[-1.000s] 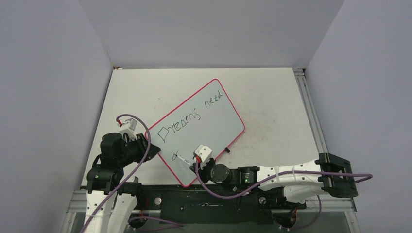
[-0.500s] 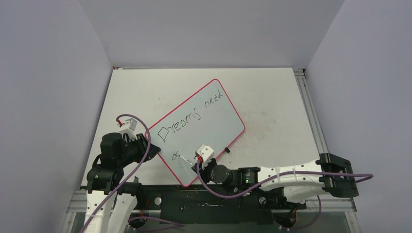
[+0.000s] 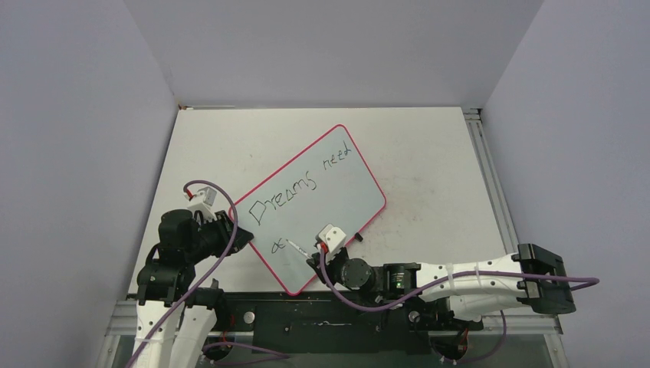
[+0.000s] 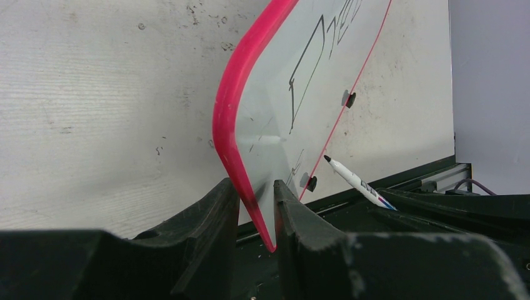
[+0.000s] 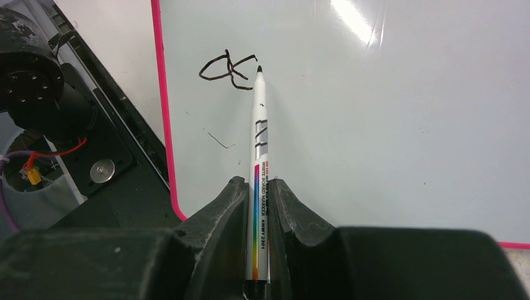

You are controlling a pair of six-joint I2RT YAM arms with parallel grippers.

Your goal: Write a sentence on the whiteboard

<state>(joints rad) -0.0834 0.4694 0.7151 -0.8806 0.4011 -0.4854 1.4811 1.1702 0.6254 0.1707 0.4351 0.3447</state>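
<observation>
The whiteboard lies slanted on the table, pink-rimmed, with the sentence reading "Dreams need" in its upper row. My left gripper is shut on the board's near-left rim; the left wrist view shows the pink edge of the whiteboard pinched between the fingers of the left gripper. My right gripper is shut on a white marker. Its black tip hovers just above the whiteboard beside a small looped scribble that begins the lower row. The marker also shows in the left wrist view.
Two small black feet stick out at the board's near-right edge. An aluminium rail runs along the table's right side. The black base plate with cables lies at the near edge. Grey walls close in the left, back and right.
The right arm has shifted a little to the right and up the board with the marker. The lower-row scribble has gained strokes. The left gripper has stayed in place.
</observation>
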